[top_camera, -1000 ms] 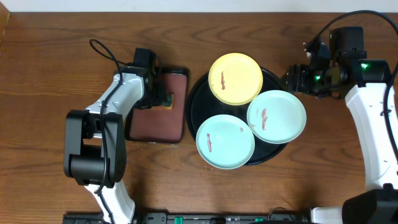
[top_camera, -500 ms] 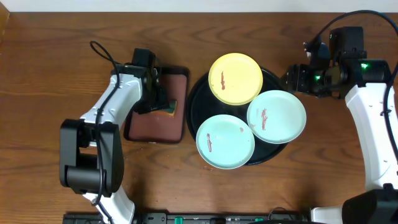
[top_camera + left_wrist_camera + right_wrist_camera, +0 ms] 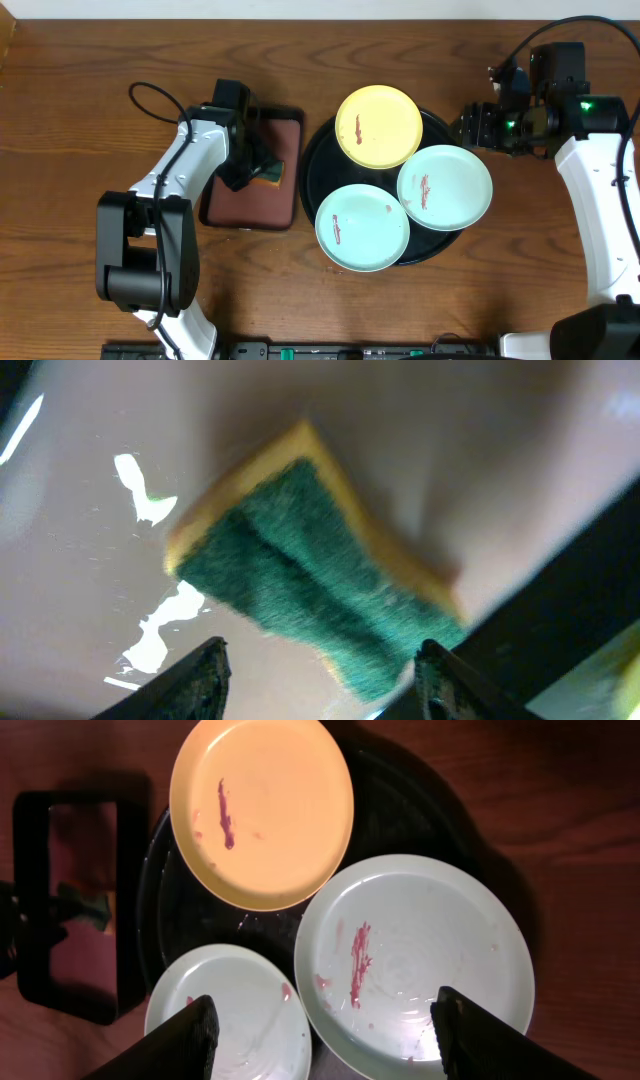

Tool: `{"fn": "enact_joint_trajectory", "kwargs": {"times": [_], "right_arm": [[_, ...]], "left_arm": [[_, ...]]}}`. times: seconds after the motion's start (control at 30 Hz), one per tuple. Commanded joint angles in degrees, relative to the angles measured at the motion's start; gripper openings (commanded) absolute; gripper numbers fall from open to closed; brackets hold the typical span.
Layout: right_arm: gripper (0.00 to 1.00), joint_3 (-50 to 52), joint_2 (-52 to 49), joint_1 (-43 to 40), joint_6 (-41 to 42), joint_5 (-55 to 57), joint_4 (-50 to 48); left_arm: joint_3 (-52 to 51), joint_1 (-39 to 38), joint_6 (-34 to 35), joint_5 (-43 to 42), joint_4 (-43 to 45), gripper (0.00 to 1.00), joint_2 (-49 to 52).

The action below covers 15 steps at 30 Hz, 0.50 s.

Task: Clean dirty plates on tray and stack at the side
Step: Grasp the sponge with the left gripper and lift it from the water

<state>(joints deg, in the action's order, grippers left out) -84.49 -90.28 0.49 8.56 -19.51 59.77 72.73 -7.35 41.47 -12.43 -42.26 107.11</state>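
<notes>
LEFT OF FRAME, overhead: my left gripper (image 3: pixel 265 168) hangs low over the maroon tray (image 3: pixel 250 205), its jaws spread wide and gripping nothing. On the wrist cam the sponge (image 3: pixel 310 575) lies tilted across the tray floor, green scrub side up w/ a yellow layer under it. Its near end sits btwn my two fingertips (image 3: pixel 195 685); can't tell if either one touches it.

CENTRE-RIGHT: the black tray (image 3: pixel 309 175) carries all 3 plates.
- At top, the yellow plate (image 3: pixel 378 125) hangs past the tray's upper rim, w/ one red-brown streak left of its middle.
- At the tray's right edge, the right mint plate (image 3: pixel 445 187) overhangs the rim, also w/ a streak left of centre.
- At bottom, the lower mint plate (image 3: pixel 362 227) pokes past the lower rim, w/ small smears at left and upper right.

The 3 rims crowd close together; can't tell which overlap.

UPPER RIGHT: my right gripper (image 3: pixel 468 127) hovers over the wooden table (image 3: pixel 80 60), just beside the tray's upper-right rim, near the yellow plate and the right mint plate. Its wrist cam shows both fingers (image 3: pixel 190 1045) parted wide, nothing btwn them, w/ all 3 plates in view below.
</notes>
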Motion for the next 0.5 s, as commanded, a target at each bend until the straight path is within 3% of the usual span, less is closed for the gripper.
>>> {"fn": "enact_joint_trajectory", "kwargs": {"times": [0.0, 0.13, 0.33, 0.47], "right_arm": [[0.67, -0.81, -0.48, 0.09, 0.02, -0.44, 0.04], [0.67, -0.79, -0.48, 0.09, 0.02, -0.44, 0.09], [0.65, -0.81, -0.48, 0.09, 0.02, -0.46, 0.09], [0.64, -0.79, -0.48, 0.09, 0.02, -0.46, 0.09]], "left_arm": [[-0.61, -0.13, 10.45, -0.98, 1.95, 0.62, -0.57], [-0.81, -0.13, 15.87, 1.36, 2.34, 0.61, 0.37], [-2.49, -0.13, 17.16, 1.95, 2.62, 0.61, 2.51], [-2.56, -0.13, 12.79, 3.08, 5.55, 0.38, 4.63]]}}
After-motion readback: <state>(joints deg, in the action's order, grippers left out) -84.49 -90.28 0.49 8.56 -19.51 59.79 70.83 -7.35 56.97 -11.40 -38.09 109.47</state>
